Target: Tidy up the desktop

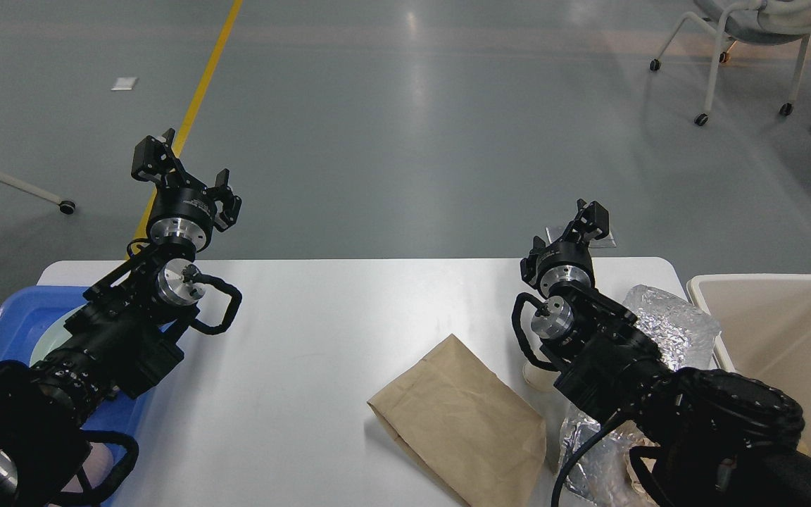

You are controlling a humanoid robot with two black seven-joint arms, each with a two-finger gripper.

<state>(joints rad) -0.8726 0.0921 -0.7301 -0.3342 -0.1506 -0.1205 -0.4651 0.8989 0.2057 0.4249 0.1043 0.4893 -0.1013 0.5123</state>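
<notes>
The white desktop (321, 331) carries a flat brown paper bag (462, 419) at front centre-right. A crumpled silver foil wrapper (673, 320) lies at the right, partly under my right arm. My left gripper (187, 179) is open and empty, held above the desktop's far left edge. My right gripper (566, 232) is open and empty, above the far right edge, behind the foil. A small pale object (536, 377) peeks out under the right arm.
A blue tray (8, 320) sits at the desktop's left end; its pale green plate (67, 325) is mostly hidden by my left arm. A beige bin (786, 331) stands off the right end. Wheeled chairs stand on the floor far right (743, 28) and far left.
</notes>
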